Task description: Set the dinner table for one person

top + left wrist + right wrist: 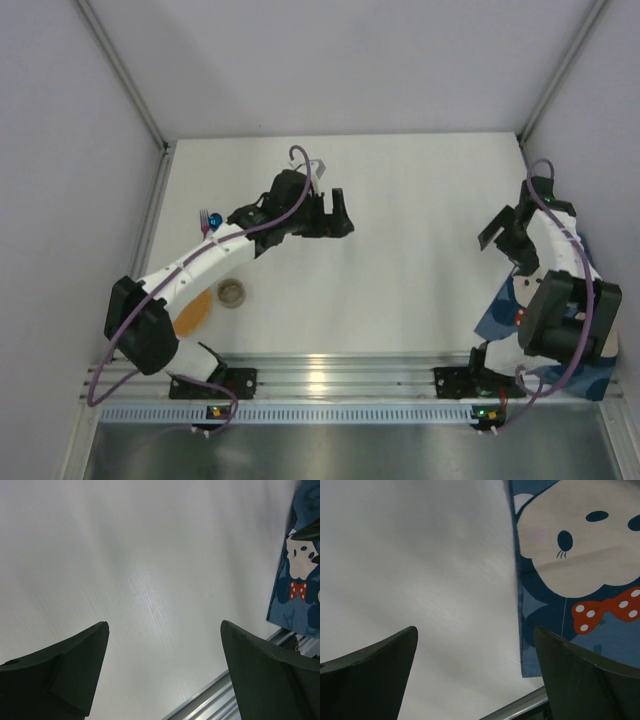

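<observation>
The dinner table (410,190) is a wide white top. My left gripper (344,214) hovers over its middle, open and holding nothing; in the left wrist view the left gripper (165,625) shows only bare table (125,555) between its fingers. My right gripper (497,232) stands open at the right side, also with nothing in it. In the right wrist view the right gripper (475,629) hangs over the table (410,555), just left of the edge of a dark-blue cartoon-mouse placemat (580,555). That placemat (498,312) lies partly hidden under the right arm.
At the left, partly under the left arm, lie an orange plate (192,312), a small round cup (232,292) and a purple fork (205,219) beside a blue item (199,218). A ribbed metal rail (330,375) runs along the near edge. Grey walls enclose three sides.
</observation>
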Tool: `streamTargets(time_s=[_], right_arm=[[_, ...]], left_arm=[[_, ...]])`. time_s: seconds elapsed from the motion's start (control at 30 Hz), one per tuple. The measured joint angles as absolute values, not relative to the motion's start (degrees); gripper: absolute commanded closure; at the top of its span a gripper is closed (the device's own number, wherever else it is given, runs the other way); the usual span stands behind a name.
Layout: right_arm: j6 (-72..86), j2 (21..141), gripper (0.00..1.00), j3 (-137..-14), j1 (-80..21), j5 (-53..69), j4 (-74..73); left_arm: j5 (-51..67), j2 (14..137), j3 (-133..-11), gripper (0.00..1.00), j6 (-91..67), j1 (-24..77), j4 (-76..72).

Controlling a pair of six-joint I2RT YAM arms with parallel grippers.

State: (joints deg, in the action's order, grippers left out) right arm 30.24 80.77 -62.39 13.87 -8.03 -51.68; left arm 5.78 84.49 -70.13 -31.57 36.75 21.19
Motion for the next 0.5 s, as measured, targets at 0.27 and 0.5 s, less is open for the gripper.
streamTargets(time_s=[0.27,0.5], right_arm=[[31.0,94.3,0.00,-61.6,19.1,-9.0,-48.7],[31.0,96.6,0.21,-58.6,23.3,-11.1,-45.9]], left_arm=[[4.9,75.4,-64.6,0.01,-33.6,38.4,27.9],[3.9,71.0,-61.2,0.01,-33.8,38.4,31.3]])
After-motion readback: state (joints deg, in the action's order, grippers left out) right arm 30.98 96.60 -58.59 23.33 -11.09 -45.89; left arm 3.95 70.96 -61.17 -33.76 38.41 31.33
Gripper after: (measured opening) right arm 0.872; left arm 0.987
